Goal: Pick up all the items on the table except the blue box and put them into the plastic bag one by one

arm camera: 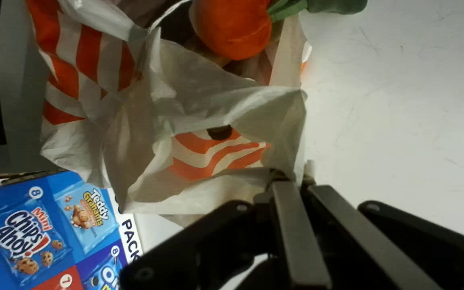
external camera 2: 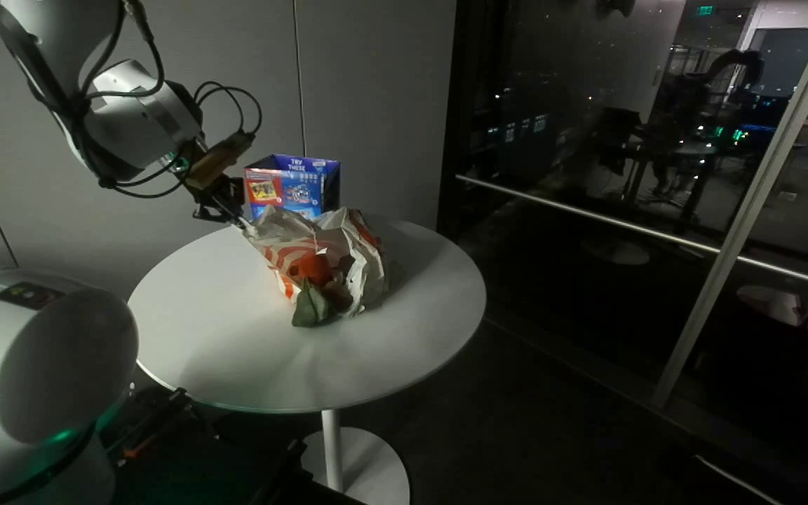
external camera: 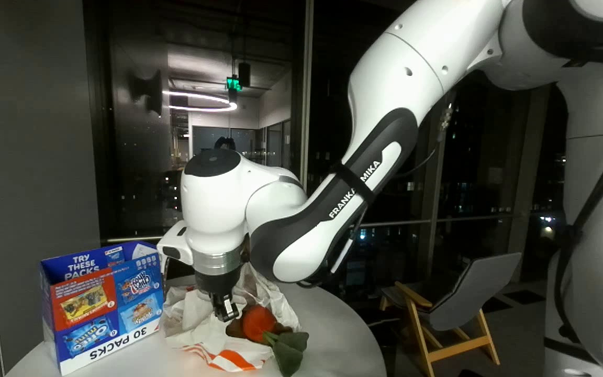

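The white plastic bag with orange stripes lies on its side and open on the table; it also shows in an exterior view and the wrist view. My gripper has its fingertips nearly together with the bag's edge pinched between them. It also shows in both exterior views. An orange-red soft item with green leaves rests in the bag's mouth, its leaves sticking out. Brown items lie beside it, partly hidden. A small dark spot shows inside the bag.
The blue snack box stands upright close beside the bag; it is also in an exterior view and the wrist view. The round white table has its edge near. A chair and windows stand behind.
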`<state>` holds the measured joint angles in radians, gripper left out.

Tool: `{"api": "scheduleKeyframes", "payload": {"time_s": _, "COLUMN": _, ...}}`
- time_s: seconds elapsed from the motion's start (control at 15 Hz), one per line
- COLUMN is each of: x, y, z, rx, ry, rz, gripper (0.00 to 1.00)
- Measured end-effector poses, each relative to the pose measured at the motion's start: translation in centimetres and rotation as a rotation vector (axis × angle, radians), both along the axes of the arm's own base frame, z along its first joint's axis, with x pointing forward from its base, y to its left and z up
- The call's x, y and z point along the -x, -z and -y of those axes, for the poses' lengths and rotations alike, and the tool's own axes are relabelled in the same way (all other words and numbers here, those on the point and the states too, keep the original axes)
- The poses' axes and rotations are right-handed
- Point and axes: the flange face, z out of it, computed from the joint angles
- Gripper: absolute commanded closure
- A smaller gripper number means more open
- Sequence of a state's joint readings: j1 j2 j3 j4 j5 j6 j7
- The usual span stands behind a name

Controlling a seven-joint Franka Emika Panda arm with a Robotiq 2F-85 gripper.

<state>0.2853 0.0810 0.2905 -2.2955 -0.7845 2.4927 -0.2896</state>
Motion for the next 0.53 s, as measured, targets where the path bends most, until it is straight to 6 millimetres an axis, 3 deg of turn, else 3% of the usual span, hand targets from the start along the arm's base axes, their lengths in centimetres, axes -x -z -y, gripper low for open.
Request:
{"api": "scheduleKeyframes", "payload": {"time_s": 0.07, "x": 0.3, "y": -0.4, "z": -0.1, "rx": 0.0, "ry": -0.006, "rz": 0.007, "gripper": 0.94}}
{"api": "scheduleKeyframes", "payload": {"time_s": 0.13, "x": 0.6, "y": -0.7, "z": -0.2, "rx": 0.0, "ry": -0.009, "rz": 0.013, "gripper": 0.86}}
{"api": "scheduleKeyframes", "payload": {"time_s": 0.2, "x": 0.7, "y": -0.9, "z": -0.1, "rx": 0.001, "ry": -0.009, "rz": 0.016, "gripper": 0.69}}
{"api": "scheduleKeyframes", "payload": {"time_s": 0.27, "x": 0.7, "y": -0.8, "z": -0.1, "rx": 0.004, "ry": -0.007, "rz": 0.015, "gripper": 0.67}}
{"api": "scheduleKeyframes", "payload": {"time_s": 0.53, "x": 0.1, "y": 0.5, "z": 1.1, "rx": -0.001, "ry": 0.046, "rz": -0.029, "gripper": 0.37}}
